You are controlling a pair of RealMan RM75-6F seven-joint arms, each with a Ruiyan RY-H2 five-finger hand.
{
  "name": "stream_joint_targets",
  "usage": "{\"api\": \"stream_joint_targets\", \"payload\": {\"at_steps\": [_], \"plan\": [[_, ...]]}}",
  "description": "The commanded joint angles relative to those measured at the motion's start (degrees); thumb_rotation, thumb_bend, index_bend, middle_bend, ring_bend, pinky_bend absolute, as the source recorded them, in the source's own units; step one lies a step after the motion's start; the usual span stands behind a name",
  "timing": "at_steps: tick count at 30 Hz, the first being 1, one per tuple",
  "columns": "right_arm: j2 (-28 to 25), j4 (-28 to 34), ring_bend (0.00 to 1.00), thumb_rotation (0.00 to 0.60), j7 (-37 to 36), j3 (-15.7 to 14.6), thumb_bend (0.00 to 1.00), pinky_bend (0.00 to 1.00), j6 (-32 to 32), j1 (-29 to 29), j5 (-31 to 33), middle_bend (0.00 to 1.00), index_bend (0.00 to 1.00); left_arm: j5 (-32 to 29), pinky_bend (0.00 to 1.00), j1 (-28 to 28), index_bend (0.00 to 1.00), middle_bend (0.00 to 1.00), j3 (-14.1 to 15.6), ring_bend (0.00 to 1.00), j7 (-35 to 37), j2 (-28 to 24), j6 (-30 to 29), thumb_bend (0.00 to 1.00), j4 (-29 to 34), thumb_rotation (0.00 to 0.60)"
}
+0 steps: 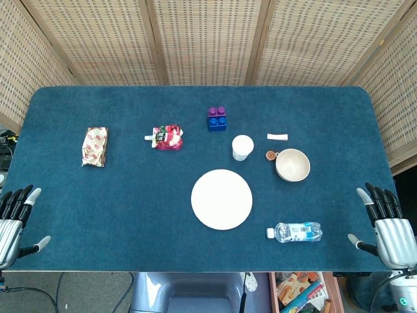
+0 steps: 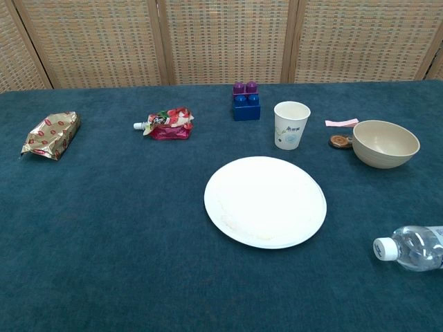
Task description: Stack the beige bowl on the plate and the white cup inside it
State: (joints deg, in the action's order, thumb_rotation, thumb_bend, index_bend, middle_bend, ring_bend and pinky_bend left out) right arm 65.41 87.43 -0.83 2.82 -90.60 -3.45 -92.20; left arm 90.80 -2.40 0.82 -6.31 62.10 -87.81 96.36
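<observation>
A white plate (image 1: 221, 199) (image 2: 265, 200) lies flat near the middle of the blue table. The beige bowl (image 1: 292, 164) (image 2: 385, 143) stands upright to the plate's right and further back. The white cup (image 1: 242, 147) (image 2: 291, 124) stands upright behind the plate, left of the bowl. My left hand (image 1: 14, 218) hangs at the table's front left corner, fingers spread and holding nothing. My right hand (image 1: 386, 222) is at the front right corner, also spread and empty. Neither hand shows in the chest view.
A water bottle (image 1: 295, 231) (image 2: 415, 247) lies right of the plate at the front. A small brown disc (image 1: 271, 155) touches the bowl's left side; a pink stick (image 1: 277, 137) lies behind. Purple-blue blocks (image 1: 217, 119), a red pouch (image 1: 167, 137) and a foil packet (image 1: 94, 146) sit further back and left.
</observation>
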Motion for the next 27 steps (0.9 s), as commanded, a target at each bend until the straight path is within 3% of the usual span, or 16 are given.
{"api": "stream_joint_targets", "payload": {"at_steps": [1,12,18,27], "plan": [[-0.05,0.01,0.0,0.6,-0.08,0.0,0.0,0.0,0.02,0.02,0.04,0.0,0.06,-0.11,0.0,0.0,0.0,0.0,0.0,0.0,-0.31,0.11,0.11,0.0,0.02,0.6],[0.43,-0.32,0.0,0.6,-1.22,-0.43,0.0,0.0,4.28,-2.39,-0.55,0.0,0.07,-1.33,0.0,-0.8,0.0,0.0,-0.47,0.0,-0.86,0.54,1.81,0.0,0.08,0.6],[0.6,-2.54,0.0,0.6,-6.04,1.87,0.0,0.0,13.13,-9.72,-0.33,0.0,0.12,-2.14,0.0,-1.47,0.0,0.0,-1.0,0.0,-1.71,0.75,2.77,0.0,0.42,0.6],[2.13,-5.87,0.0,0.6,-2.41,5.27,0.0,0.0,28.99,-20.85,4.84,0.0,0.19,-4.03,0.0,-1.51,0.0,0.0,-2.1,0.0,-3.73,1.55,2.4,0.0,0.66,0.6]]}}
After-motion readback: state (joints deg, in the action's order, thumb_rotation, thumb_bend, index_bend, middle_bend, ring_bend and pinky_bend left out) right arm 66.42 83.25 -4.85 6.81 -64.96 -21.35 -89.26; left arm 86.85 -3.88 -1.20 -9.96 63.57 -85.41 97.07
